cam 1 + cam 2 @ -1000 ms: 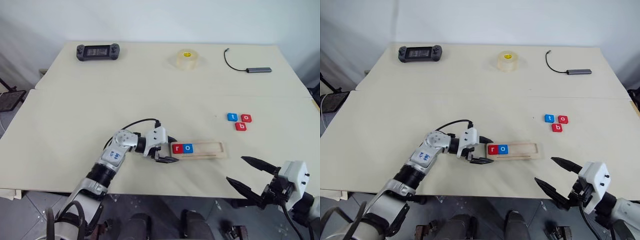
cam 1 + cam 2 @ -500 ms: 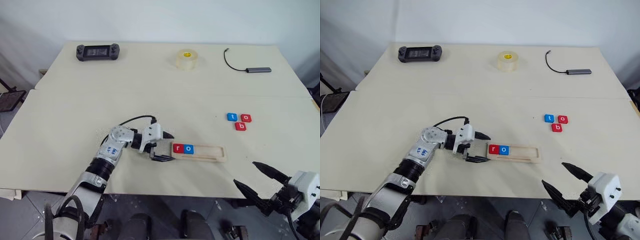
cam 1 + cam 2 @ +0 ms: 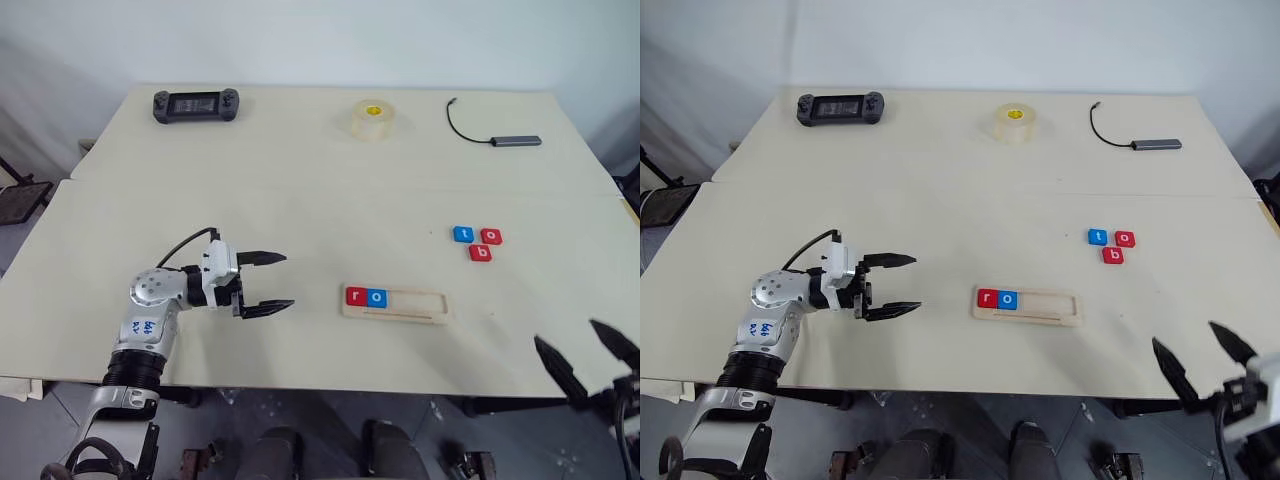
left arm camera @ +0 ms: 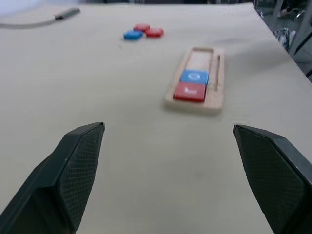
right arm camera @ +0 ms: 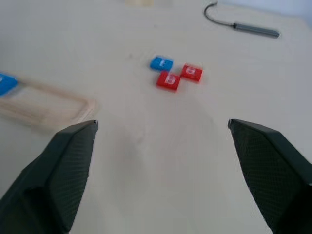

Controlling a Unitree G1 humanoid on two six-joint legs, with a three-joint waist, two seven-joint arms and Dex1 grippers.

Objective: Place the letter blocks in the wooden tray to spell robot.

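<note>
Left pincer [image 3: 268, 283] spread, bare table [image 3: 300, 210] around, right pincer [image 3: 590, 358] spread past table edge.

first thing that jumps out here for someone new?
The wooden tray near the table's front edge, with a red r block and a blue o block at its left end and the rest of the slot bare. Next, the loose cluster further back to its right: blue t block, red o block, red b block. The left gripper hangs open to the tray's left.
</note>
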